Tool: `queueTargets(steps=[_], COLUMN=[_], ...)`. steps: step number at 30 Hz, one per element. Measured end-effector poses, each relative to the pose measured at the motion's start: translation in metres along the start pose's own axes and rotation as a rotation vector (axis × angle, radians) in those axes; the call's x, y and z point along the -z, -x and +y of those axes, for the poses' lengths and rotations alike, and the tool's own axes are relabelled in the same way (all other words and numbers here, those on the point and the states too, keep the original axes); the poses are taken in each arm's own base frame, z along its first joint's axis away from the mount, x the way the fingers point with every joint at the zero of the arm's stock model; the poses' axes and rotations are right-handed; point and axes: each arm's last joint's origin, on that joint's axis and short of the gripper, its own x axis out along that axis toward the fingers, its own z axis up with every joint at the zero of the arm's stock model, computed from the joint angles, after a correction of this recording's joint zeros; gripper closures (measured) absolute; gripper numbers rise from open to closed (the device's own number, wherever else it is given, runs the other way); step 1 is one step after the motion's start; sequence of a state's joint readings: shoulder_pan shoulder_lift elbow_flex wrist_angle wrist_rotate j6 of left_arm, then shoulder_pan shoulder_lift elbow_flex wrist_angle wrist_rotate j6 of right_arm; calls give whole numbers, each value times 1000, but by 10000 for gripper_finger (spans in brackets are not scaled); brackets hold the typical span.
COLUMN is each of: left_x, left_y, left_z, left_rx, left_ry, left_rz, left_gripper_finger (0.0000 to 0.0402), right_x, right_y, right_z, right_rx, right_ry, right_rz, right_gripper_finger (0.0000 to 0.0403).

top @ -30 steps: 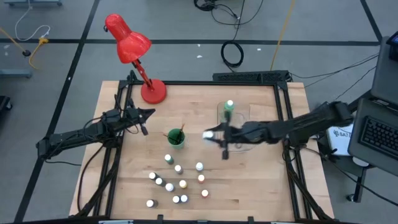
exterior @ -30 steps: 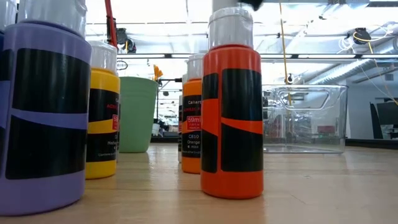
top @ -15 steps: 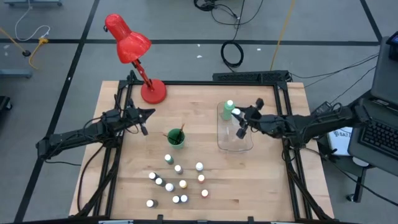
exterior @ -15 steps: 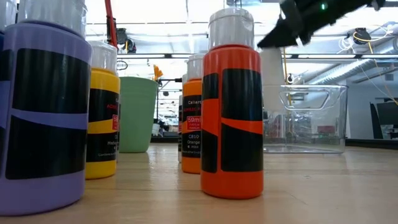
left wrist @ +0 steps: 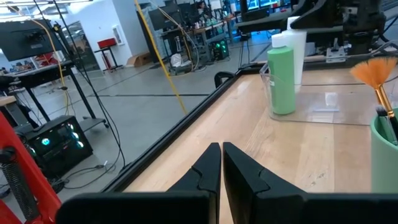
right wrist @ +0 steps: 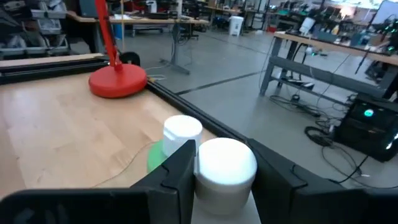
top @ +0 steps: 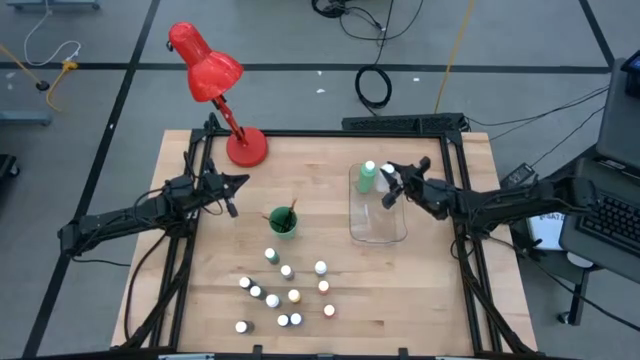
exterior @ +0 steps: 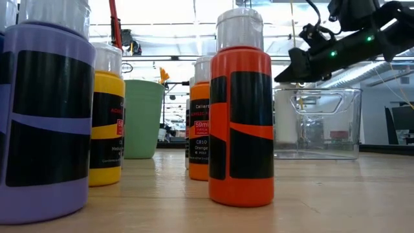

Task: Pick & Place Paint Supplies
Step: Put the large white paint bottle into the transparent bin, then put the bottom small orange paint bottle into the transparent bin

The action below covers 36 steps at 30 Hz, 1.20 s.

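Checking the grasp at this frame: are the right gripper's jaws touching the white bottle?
Touching. The right wrist view shows the right gripper with its jaws pressed against both sides of the white bottle's cap, no gap visible.

You're in a robotics lab; cables [top: 375,85] trail over the grey floor, workbenches [right wrist: 323,46] crowd the room, a computer tower [left wrist: 53,146] glows nearby.

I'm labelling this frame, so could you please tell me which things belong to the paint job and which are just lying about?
Job: white bottle between the right gripper fingers; green bottle; small bottles; brushes.
Lying about: lamp; cup; tray; left gripper, waiting.
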<state>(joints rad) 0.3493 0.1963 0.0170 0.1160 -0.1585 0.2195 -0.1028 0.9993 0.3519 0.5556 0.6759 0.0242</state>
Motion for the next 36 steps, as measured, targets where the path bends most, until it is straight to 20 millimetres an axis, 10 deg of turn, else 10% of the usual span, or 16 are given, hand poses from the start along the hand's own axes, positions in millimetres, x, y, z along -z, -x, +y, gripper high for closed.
queueTargets(steps=[20,36], left_x=[0,1], left_y=[0,0], left_z=[0,0], left_rx=[0,1], left_ry=[-6,-6], left_rz=[2,8], left_gripper_finger=[380,380], right_x=[14,-28], right_y=[-17,12], right_z=[-3,11], right_rx=[34,-151], right_ry=[-5,28], right_rz=[60,-259], right_gripper_finger=[264,136])
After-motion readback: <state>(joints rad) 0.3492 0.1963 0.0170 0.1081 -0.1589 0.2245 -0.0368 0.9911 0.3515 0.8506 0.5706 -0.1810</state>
